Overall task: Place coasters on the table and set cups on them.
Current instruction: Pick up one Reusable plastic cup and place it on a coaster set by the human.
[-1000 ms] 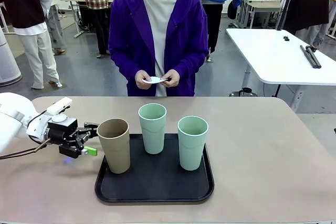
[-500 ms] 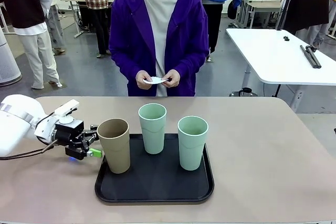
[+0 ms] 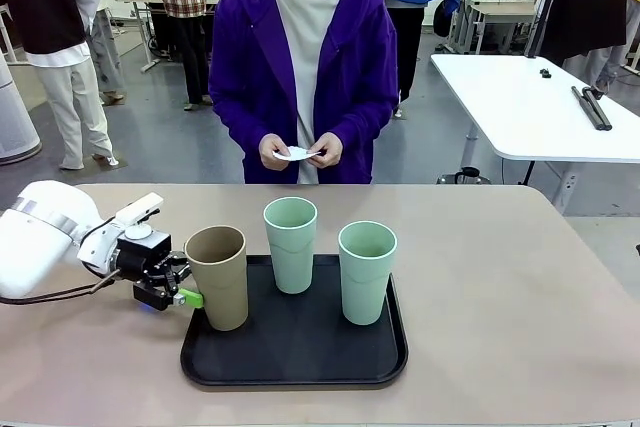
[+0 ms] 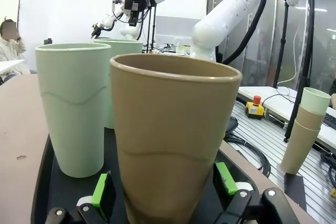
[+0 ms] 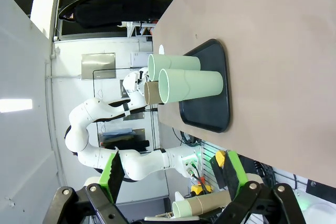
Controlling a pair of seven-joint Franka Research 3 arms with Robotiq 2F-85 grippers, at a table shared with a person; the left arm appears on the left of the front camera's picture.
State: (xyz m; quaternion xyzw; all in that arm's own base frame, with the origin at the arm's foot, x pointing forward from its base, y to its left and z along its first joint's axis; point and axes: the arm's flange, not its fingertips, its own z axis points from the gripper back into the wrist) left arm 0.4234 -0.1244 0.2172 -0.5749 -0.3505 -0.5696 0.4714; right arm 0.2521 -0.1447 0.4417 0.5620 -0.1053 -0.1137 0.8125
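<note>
A tan-brown cup (image 3: 218,277) and two mint green cups (image 3: 291,244) (image 3: 366,271) stand upright on a black tray (image 3: 300,355) on the beige table (image 3: 500,277). My left gripper (image 3: 188,282) is open at the tan cup's left side. In the left wrist view the tan cup (image 4: 173,135) stands between the green pads (image 4: 100,190) of that gripper (image 4: 163,184), with small gaps on both sides. Across the table a person holds white coasters (image 3: 297,153) in both hands. My right gripper (image 5: 172,174) is open and holds nothing, far from the tray (image 5: 210,114).
A white-topped table (image 3: 530,107) with black items stands at the back right. Several people stand behind. A stack of spare cups (image 4: 304,129) sits off the table beside the robot. Bare tabletop lies left, right and behind the tray.
My left gripper has moved right along the table towards the tan cup, and its open fingers now flank the cup. The cups and the person's hands have stayed put.
</note>
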